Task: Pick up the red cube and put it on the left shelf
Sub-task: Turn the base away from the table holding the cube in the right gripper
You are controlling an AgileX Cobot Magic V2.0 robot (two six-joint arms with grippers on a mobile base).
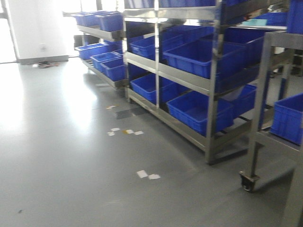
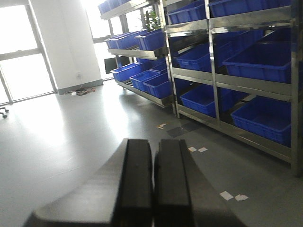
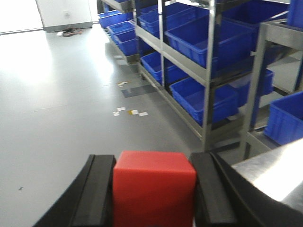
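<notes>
The tall stainless-steel rack of shelves, loaded with big blue plastic crates, stands well apart across the grey floor, so I think the base should come near and square to its front rail before any arm reaches out. The right gripper is clamped on the small red cube (both black pads press its sides) and should carry it level. The left gripper is closed on nothing.

Front cam looks across floor at crate racks; L/R wrist cams, lower, prob. share them.
</notes>
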